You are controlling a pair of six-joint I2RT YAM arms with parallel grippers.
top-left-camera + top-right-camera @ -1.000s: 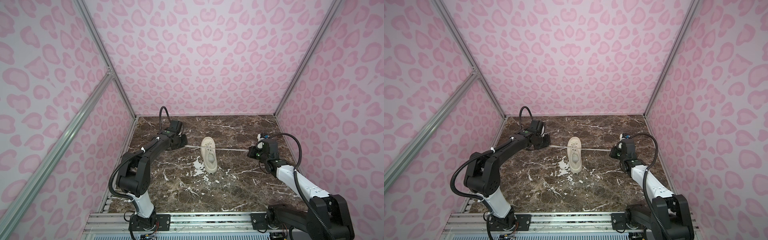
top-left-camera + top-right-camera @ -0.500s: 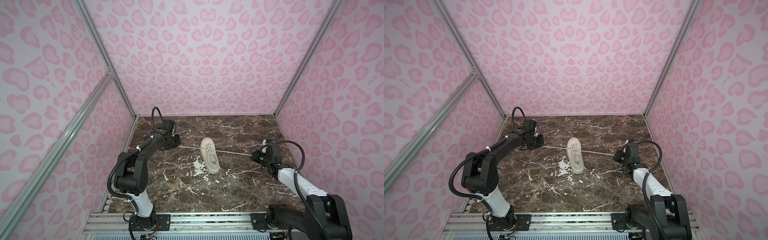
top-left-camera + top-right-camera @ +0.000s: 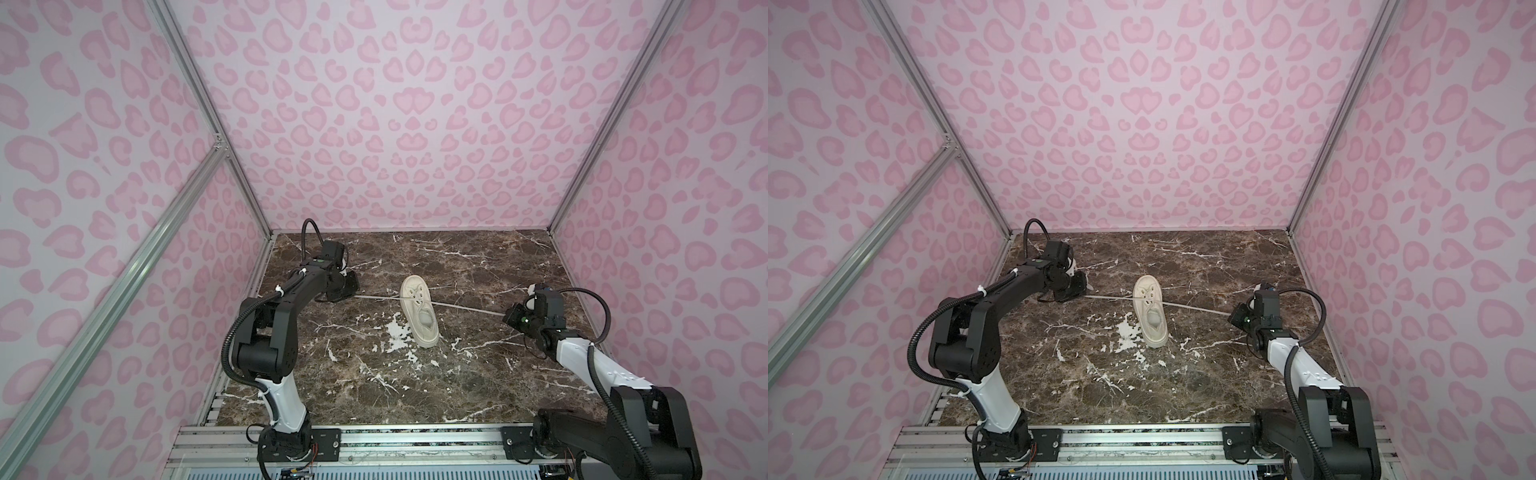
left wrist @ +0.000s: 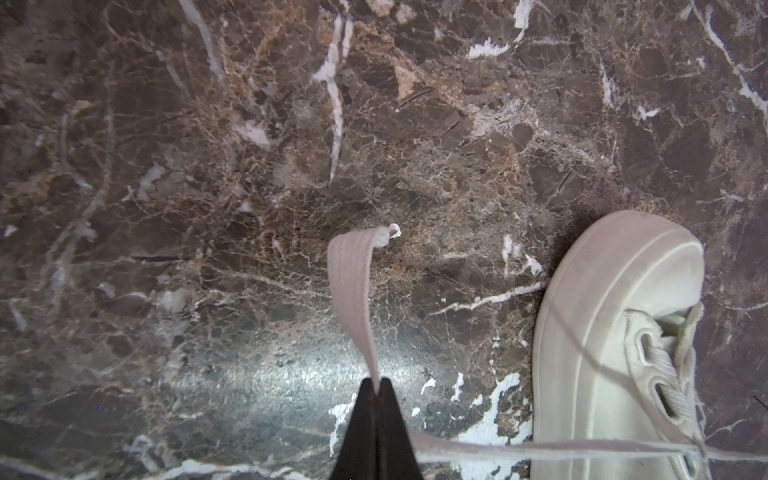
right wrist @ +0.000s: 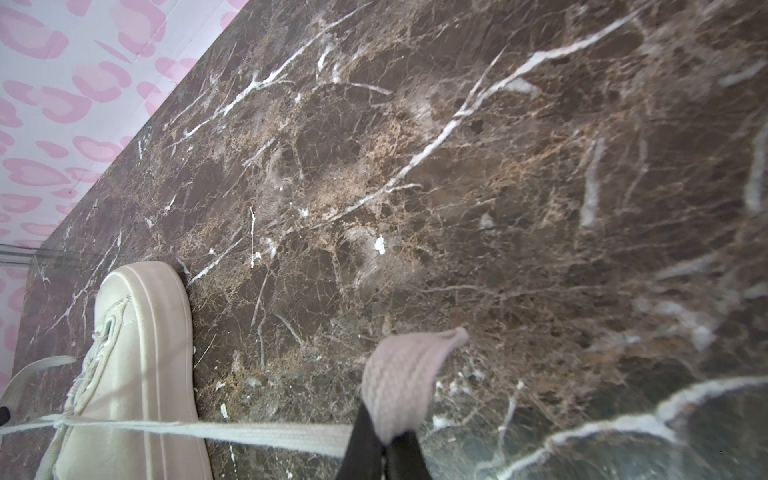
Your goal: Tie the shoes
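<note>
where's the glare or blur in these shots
Left wrist view: bright glare patch on the dark brown marble tabletop beyond the left gripper; cream platform sneaker sharp. Right wrist view: the flat cream lace end is soft, marble blurs toward one side. Both top views: even light, crisp.

Robot lab test cell: pink-print panel walls (image 3: 395, 124), aluminium frame struts (image 3: 160, 232), marble-look tabletop (image 3: 374, 386), mounting rail (image 3: 415, 444).

I'm looking at a table (image 3: 457, 386) of dark brown marble, streaked with white veins. The shoe (image 3: 419, 311) rests on it near the middle in both top views, sole down, toe toward the back edge and angled slightly left. A white blotch in the marble sits just beside the shoe's left side.
</note>
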